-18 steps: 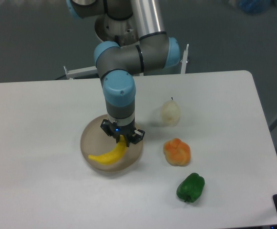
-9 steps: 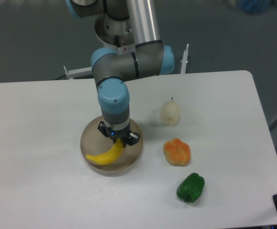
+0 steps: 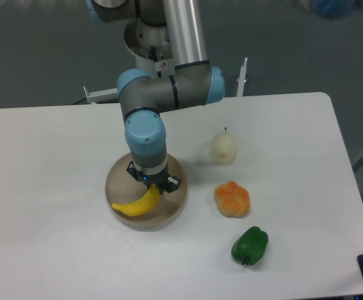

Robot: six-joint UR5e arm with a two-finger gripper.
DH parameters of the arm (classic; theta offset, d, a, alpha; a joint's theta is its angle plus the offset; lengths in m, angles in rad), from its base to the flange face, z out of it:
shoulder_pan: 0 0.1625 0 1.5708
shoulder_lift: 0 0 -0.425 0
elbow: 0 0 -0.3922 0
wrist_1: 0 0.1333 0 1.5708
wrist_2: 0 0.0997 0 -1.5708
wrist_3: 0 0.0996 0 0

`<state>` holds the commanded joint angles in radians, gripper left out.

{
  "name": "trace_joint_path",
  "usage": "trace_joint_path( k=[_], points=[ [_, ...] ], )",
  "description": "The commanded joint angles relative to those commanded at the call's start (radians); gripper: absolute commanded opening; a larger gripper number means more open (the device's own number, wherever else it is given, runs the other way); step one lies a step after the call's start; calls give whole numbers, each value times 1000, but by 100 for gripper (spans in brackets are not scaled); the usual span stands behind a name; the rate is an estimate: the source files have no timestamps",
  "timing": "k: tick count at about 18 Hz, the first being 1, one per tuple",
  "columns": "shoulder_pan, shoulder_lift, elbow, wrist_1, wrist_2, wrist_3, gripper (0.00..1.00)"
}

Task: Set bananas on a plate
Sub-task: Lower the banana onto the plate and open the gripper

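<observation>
Over the plate (image 3: 177, 201), your claw (image 3: 154, 183) is gripping the banana (image 3: 137, 204) by its upper end; the fruit is lying low across the dish. You are placing. Next, judge contact, then release and lift straight.

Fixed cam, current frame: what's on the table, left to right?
Curved yellow banana, held at one end by the gripper, lying over the round beige-grey plate → lumpy orange pepper → glossy green pepper. The pale cream pear overlaps the orange pepper's span, so it is left unranked.
</observation>
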<state>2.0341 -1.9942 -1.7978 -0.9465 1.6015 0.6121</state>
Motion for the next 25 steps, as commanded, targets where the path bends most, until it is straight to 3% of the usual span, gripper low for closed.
trace_joint_path(
  k=[12, 15, 16, 21, 24, 25],
  points=[
    [0, -15, -2, 0, 3, 0, 38],
    [0, -15, 0, 0, 3, 0, 45],
    [0, -15, -2, 0, 3, 0, 48],
    [3, -6, 12, 0, 3, 0, 85],
    [8, 5, 20, 2, 3, 0, 100],
    [9, 14, 23, 2, 5, -2, 100]
  ],
)
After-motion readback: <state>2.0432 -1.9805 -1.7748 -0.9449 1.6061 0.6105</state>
